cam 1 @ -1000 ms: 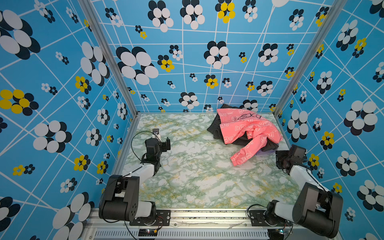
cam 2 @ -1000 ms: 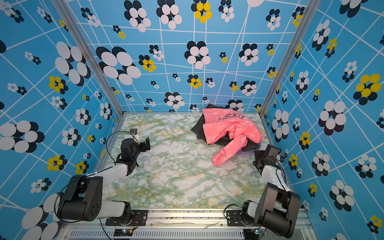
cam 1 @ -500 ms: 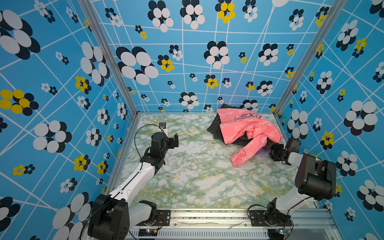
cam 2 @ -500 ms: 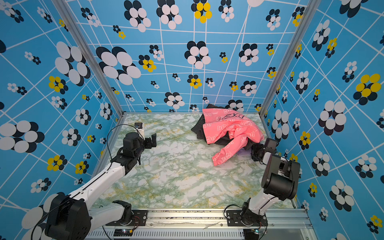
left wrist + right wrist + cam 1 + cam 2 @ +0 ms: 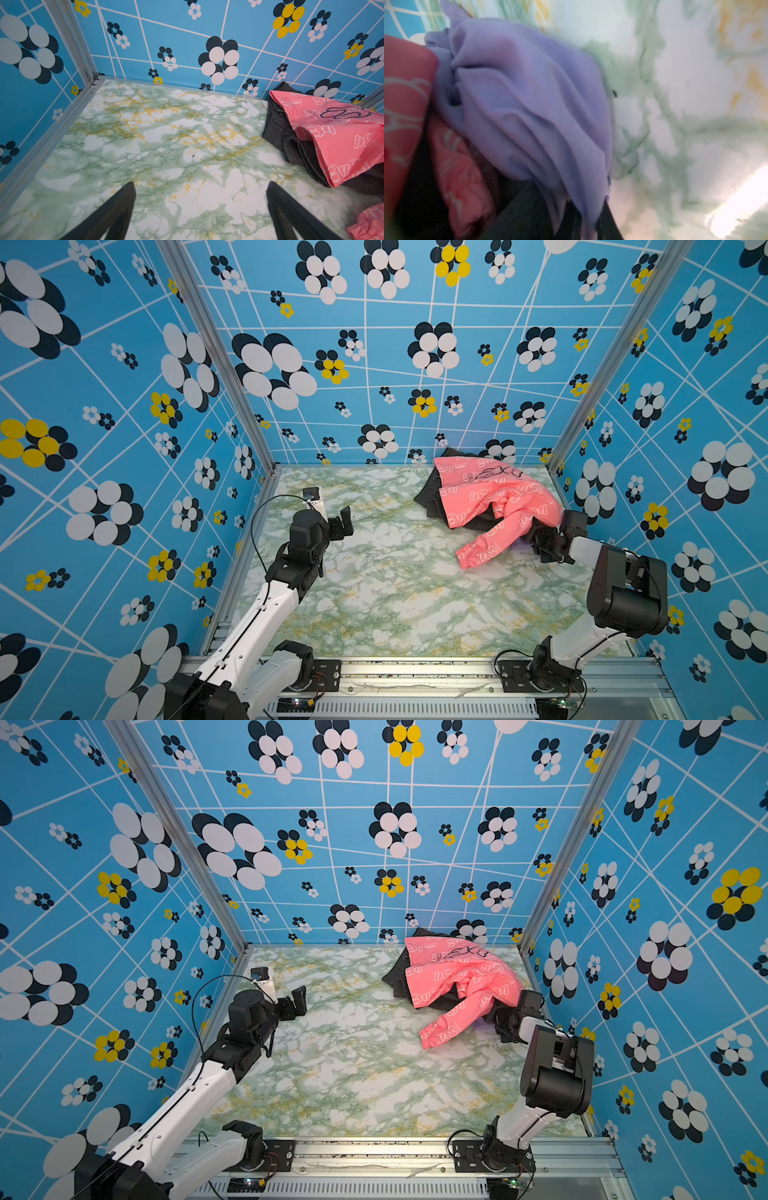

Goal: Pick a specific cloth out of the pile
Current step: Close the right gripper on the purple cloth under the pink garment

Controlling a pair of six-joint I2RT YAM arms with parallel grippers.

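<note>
While the pile (image 5: pixel 494 499) sits in the far right corner of the tabletop (image 5: pixel 395 597), its back edge against the rear wall (image 5: pixel 415 364) and its right edge close to the right wall (image 5: pixel 673 439), I find the cloth (image 5: pixel 529 104) at the pile's near right edge. Seen from the right wrist, it lies lavender and wrinkled against the pink garment (image 5: pixel 503 495) and the black garment (image 5: pixel 428 498), with one edge out on bare marble. In both top views only a sliver of it shows, between the pink sleeve and the right end effector (image 5: pixel 537 542).

That end effector is low at the pile, near the right wall. The cloth's folds gather and run down into its jaws, which look clamped together on the fabric, though that view is blurred.

The left end effector (image 5: pixel 343 521) hangs over the far left of the tabletop, jaws wide apart and holding nothing, well apart from the pile. Between it and the sleeve's cuff (image 5: pixel 473 558) a broad stretch of marble runs down to the near rail (image 5: pixel 415 668).
</note>
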